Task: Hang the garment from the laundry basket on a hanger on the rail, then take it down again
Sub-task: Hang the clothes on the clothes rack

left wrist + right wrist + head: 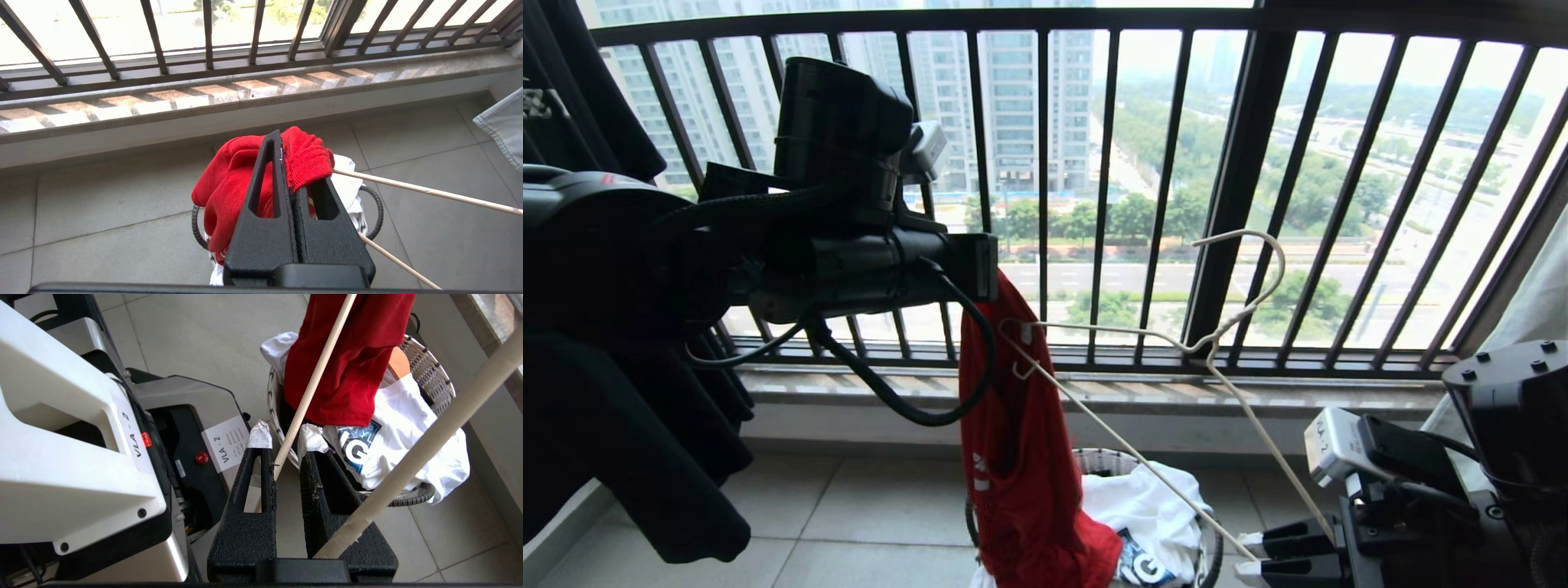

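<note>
The laundry basket (pixel 1104 460) sits mostly hidden behind the hanging red garment (pixel 1021 457) and white cloth (pixel 1152 510). The garment's chest print is partly in sight, and the hanger (pixel 1241 302) reaches its folds.

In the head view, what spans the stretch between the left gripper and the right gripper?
The hanger: one notched end sits by the red garment under the left gripper, its wires running down to the right gripper.

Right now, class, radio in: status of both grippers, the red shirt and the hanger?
Left gripper shut on red T-shirt, lifted above basket. Right gripper shut on white wire hanger, one end by shirt. Nothing in the way.
</note>
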